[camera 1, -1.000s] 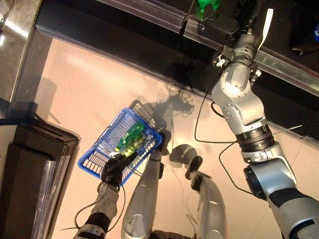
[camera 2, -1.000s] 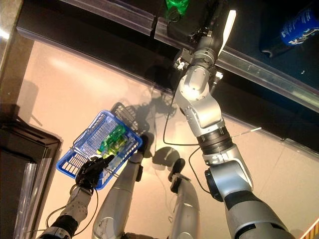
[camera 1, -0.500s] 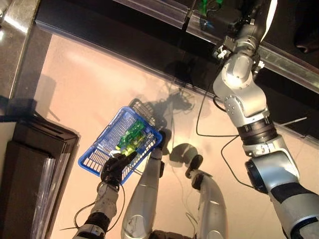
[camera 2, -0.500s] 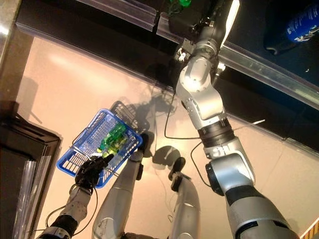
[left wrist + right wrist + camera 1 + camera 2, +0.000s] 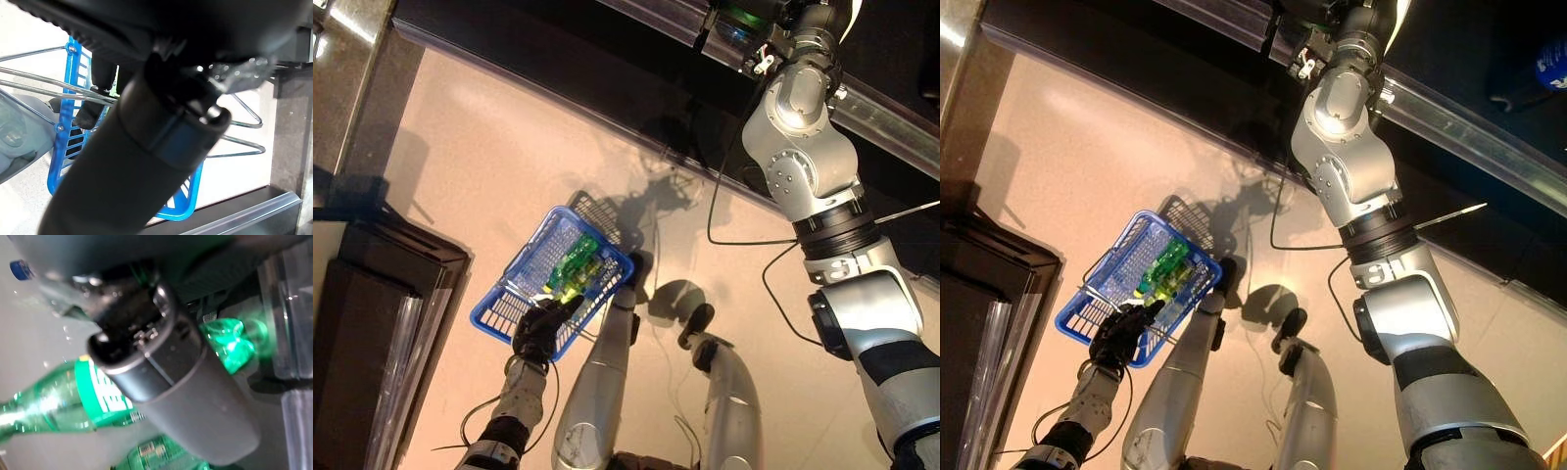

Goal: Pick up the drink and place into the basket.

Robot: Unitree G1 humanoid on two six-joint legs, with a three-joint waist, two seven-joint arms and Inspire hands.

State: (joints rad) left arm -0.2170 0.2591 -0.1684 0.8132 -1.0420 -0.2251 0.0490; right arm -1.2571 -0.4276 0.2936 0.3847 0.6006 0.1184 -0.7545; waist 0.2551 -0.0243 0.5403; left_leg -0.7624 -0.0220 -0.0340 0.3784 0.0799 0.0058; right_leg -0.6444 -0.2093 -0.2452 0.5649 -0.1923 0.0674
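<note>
Left hand (image 5: 540,331) lower left, fingers clamped on blue basket (image 5: 504,306) wire handle, holding it open for loading. Right hand (image 5: 161,357) reaching into shelf (image 5: 891,122) upper right toward green drink bottle (image 5: 63,399); finger state: cannot tell.

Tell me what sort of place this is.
Probably a shop aisle: the left hand holds a blue basket with green bottles over the floor, and the right wrist view shows more green bottles on a dark shelf.

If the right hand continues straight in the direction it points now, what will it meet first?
Most likely the green bottle lying on the shelf: the right wrist view shows it just past the right hand. Depth is unclear, and another green bottle lies close too.
</note>
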